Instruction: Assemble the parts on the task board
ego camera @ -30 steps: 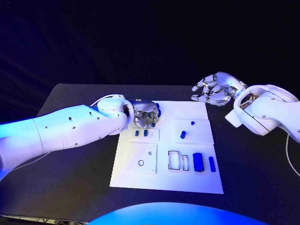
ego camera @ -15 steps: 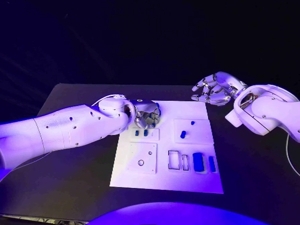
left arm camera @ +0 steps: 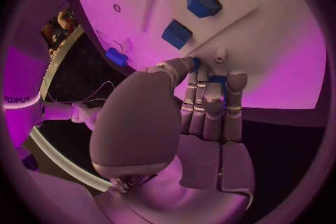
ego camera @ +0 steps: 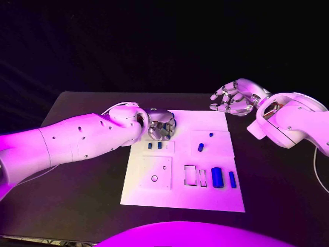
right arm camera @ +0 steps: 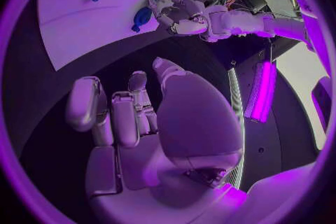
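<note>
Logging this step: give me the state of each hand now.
Left hand: over the task board, fingers closed on a small blue part.
Right hand: off the board's far corner, fingers curled, holding nothing.

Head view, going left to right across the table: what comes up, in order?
Left hand over the board's far left corner → task board with its blue parts → right hand beyond the board's far right corner.
</note>
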{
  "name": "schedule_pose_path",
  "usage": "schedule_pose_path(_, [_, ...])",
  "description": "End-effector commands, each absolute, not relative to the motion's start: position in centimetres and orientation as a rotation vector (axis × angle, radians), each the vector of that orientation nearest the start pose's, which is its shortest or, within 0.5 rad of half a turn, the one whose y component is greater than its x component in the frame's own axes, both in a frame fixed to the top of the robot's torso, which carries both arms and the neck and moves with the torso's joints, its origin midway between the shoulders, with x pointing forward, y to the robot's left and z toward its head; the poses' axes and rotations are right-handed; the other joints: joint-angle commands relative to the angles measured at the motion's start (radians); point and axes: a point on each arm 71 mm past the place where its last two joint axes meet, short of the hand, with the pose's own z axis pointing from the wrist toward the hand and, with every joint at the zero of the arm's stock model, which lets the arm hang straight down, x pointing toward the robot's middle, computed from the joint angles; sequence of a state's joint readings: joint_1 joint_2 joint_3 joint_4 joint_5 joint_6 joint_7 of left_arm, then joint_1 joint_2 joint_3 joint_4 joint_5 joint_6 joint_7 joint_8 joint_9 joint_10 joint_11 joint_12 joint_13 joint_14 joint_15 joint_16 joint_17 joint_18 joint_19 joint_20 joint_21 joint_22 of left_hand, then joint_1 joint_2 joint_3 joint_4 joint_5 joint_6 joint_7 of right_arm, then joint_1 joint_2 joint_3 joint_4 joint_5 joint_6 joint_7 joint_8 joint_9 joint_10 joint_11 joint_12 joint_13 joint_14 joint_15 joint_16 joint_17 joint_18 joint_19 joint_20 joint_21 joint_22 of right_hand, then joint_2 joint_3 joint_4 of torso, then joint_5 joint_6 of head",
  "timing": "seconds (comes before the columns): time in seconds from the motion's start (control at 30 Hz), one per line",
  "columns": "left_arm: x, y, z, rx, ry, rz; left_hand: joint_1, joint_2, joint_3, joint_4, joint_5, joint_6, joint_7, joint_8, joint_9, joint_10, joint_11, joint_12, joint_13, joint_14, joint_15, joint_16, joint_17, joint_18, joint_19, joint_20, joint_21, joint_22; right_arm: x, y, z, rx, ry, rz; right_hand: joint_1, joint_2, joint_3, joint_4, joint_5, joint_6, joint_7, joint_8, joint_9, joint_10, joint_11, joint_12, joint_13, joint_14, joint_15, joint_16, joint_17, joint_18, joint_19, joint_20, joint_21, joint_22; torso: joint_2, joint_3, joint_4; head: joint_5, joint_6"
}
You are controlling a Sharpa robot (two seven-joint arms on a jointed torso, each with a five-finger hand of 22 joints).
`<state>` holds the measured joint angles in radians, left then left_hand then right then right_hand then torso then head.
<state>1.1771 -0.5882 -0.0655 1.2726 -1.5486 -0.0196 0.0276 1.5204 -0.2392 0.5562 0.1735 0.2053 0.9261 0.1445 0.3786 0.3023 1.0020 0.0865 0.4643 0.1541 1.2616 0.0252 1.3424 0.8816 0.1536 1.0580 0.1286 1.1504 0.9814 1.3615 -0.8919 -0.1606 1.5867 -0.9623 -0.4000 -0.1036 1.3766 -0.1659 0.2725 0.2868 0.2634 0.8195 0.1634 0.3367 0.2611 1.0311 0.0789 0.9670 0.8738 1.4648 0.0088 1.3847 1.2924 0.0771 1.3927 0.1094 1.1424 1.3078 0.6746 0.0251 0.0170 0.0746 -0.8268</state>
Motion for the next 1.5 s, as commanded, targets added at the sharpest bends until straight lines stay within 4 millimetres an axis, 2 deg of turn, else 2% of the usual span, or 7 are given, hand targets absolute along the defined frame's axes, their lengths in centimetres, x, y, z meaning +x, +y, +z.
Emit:
schedule_pose_path(0.03, [50.3, 12.8, -24.2, 0.502, 1.944, -0.697, -0.002, 0.013, 0.001, -0.012, -0.006, 0.009, 0.001, -0.005, 0.000, 0.012, 0.001, -0.006, -0.001, 0.005, -0.003, 0.003, 0.015, -0.011, 0.013, -0.002, 0.016, 0.015, 48.8, -21.5, -15.1, 0.259, 1.709, 0.823, -0.004, -0.003, 0.003, 0.000, 0.003, 0.003, 0.002, 0.003, -0.001, 0.006, 0.001, 0.006, 0.001, 0.024, -0.006, -0.005, 0.001, 0.007, 0.000, -0.001, 0.002, 0.095, 0.000, 0.0003, 0.0014, -0.002, -0.001])
schedule_pose_path(0.17, [50.3, 12.9, -24.1, 0.496, 1.914, -0.714, -0.007, 0.018, 0.004, -0.025, -0.006, 0.019, 0.000, -0.007, 0.000, 0.027, -0.003, -0.009, 0.000, 0.027, -0.007, 0.019, 0.044, -0.016, 0.037, -0.004, 0.039, 0.043, 48.8, -21.4, -15.1, 0.259, 1.708, 0.824, -0.004, -0.003, 0.003, 0.000, 0.003, 0.003, 0.002, 0.003, -0.001, 0.006, 0.001, 0.006, 0.001, 0.024, -0.006, -0.005, 0.001, 0.007, 0.000, -0.001, 0.002, 0.095, -0.001, 0.0008, 0.0022, -0.002, 0.000])
schedule_pose_path(0.37, [50.2, 13.1, -23.6, 0.469, 1.855, -0.757, -0.019, 0.017, 0.013, -0.036, -0.005, 0.019, 0.005, -0.018, -0.002, 0.036, 0.000, -0.029, -0.004, 0.034, -0.006, 0.020, 0.040, -0.020, 0.052, -0.004, 0.054, 0.061, 48.8, -21.4, -15.0, 0.259, 1.707, 0.825, -0.004, -0.003, 0.003, 0.000, 0.003, 0.003, 0.002, 0.003, -0.001, 0.006, 0.001, 0.006, 0.001, 0.024, -0.006, -0.005, 0.001, 0.007, 0.000, -0.001, 0.002, 0.095, 0.000, -0.0005, 0.0010, -0.004, 0.003])
schedule_pose_path(0.53, [50.1, 13.4, -23.0, 0.435, 1.826, -0.800, -0.027, 0.019, 0.023, -0.049, -0.003, 0.029, 0.006, -0.024, -0.002, 0.060, -0.001, -0.049, -0.006, 0.054, -0.008, 0.028, 0.058, -0.026, 0.077, -0.005, 0.076, 0.088, 48.8, -21.5, -15.0, 0.260, 1.702, 0.825, -0.004, -0.003, 0.003, 0.000, 0.003, 0.003, 0.002, 0.003, -0.001, 0.006, 0.001, 0.006, 0.001, 0.024, -0.006, -0.005, 0.001, 0.007, 0.000, -0.001, 0.002, 0.095, 0.000, 0.0001, 0.0020, -0.006, 0.009])
schedule_pose_path(1.0, [49.8, 15.0, -20.8, 0.342, 1.789, -0.857, -0.049, 0.018, 0.022, -0.050, -0.007, 0.037, 0.007, -0.030, -0.001, 0.076, -0.001, -0.070, -0.008, 0.061, -0.007, 0.028, 0.057, -0.027, 0.084, -0.005, 0.081, 0.095, 48.8, -21.7, -15.0, 0.263, 1.696, 0.823, -0.005, -0.002, 0.005, 0.000, 0.003, 0.003, 0.002, 0.004, -0.001, 0.009, 0.000, 0.007, 0.001, 0.024, -0.006, -0.005, 0.001, 0.007, 0.000, -0.001, 0.000, 0.094, -0.003, 0.0004, 0.0032, -0.004, 0.010])
schedule_pose_path(1.5, [50.2, 17.7, -21.2, 0.326, 1.865, -0.771, -0.055, 0.016, 0.021, -0.053, -0.008, 0.045, 0.004, -0.030, 0.001, 0.086, -0.003, -0.078, -0.007, 0.061, -0.009, 0.026, 0.052, -0.027, 0.084, -0.005, 0.081, 0.095, 48.8, -21.8, -15.0, 0.265, 1.700, 0.819, -0.005, -0.003, 0.005, 0.000, 0.003, 0.003, 0.001, 0.004, -0.002, 0.008, 0.000, 0.006, -0.002, 0.025, -0.006, -0.004, 0.002, 0.007, 0.001, -0.002, 0.000, 0.094, -0.001, -0.0008, 0.0032, -0.002, 0.009])
